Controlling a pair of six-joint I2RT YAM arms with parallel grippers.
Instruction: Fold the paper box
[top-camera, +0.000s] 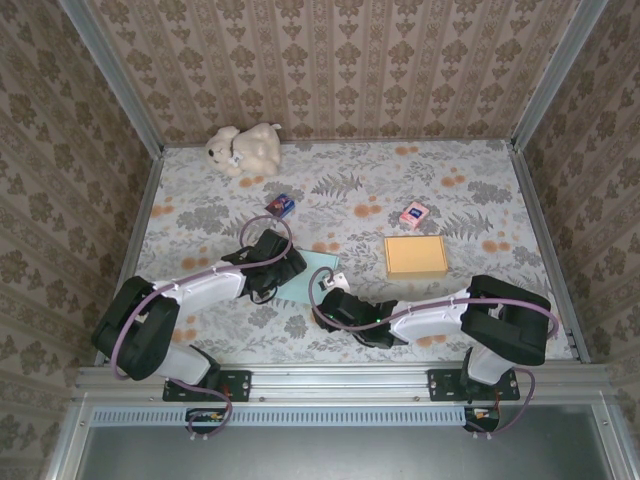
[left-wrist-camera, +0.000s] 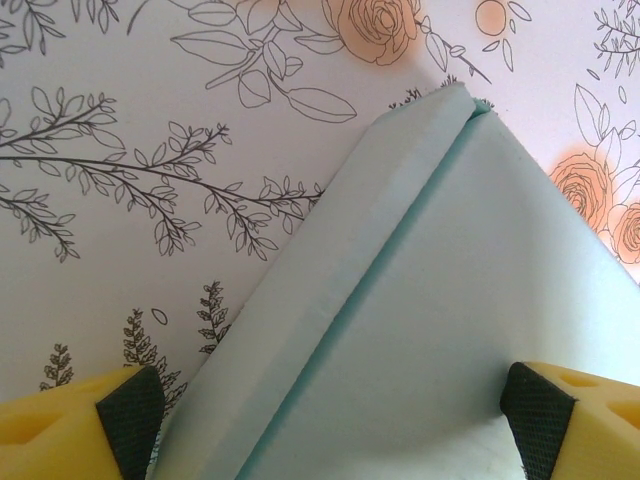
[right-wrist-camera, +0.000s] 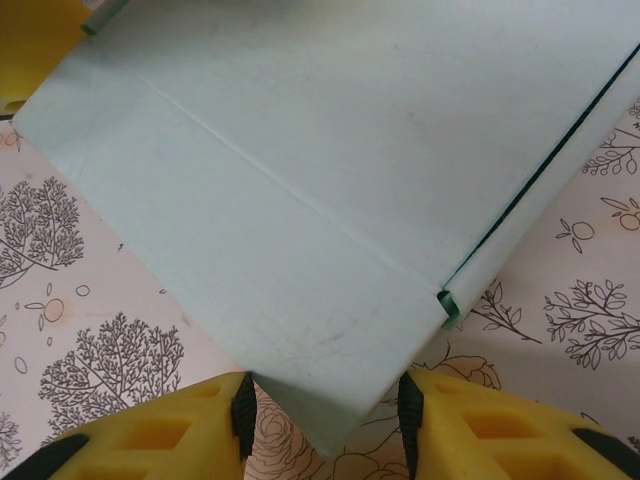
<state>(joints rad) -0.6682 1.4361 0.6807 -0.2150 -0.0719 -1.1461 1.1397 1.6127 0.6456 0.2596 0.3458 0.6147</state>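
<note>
The paper box (top-camera: 312, 270) is a flat, pale teal sheet with creased flaps, lying on the flowered table between my two arms. My left gripper (top-camera: 283, 268) is at its left edge. In the left wrist view that gripper (left-wrist-camera: 335, 420) is open wide, its black pads either side of the box (left-wrist-camera: 450, 300) and a long side flap. My right gripper (top-camera: 335, 290) is at the box's near corner. In the right wrist view a corner flap of the box (right-wrist-camera: 330, 150) pokes between the open fingers of this gripper (right-wrist-camera: 325, 410), its edges right at both pads.
A flat orange box (top-camera: 415, 256) lies right of centre, with a small pink box (top-camera: 413, 213) behind it. A small blue box (top-camera: 281, 205) and a cream teddy bear (top-camera: 243, 148) sit at the back left. Patterned walls close in three sides of the table.
</note>
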